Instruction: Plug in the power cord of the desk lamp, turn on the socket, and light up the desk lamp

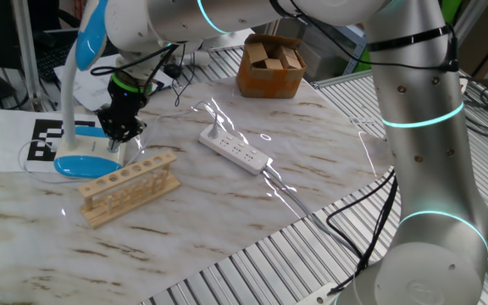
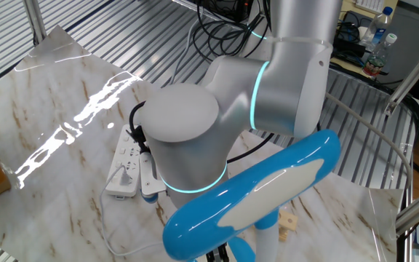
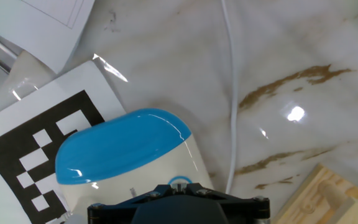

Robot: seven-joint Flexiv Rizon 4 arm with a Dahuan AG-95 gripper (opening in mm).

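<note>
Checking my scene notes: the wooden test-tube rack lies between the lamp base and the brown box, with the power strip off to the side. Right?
Not quite. In one fixed view the wooden rack lies in front of the lamp base; the power strip is what lies between base and brown box.

The desk lamp (image 1: 84,102) is seen upright at the marble table's far left, its oval white base (image 3: 129,158) with blue rim resting partly on a checkered marker sheet. Its blue-edged head (image 2: 257,191) is tilted high above. The socket (image 1: 235,149), a long flat white strip, is laid diagonally mid-table, well apart from the lamp. The thin white power cord (image 3: 232,93) is trailed across the marble beside the base.
</note>
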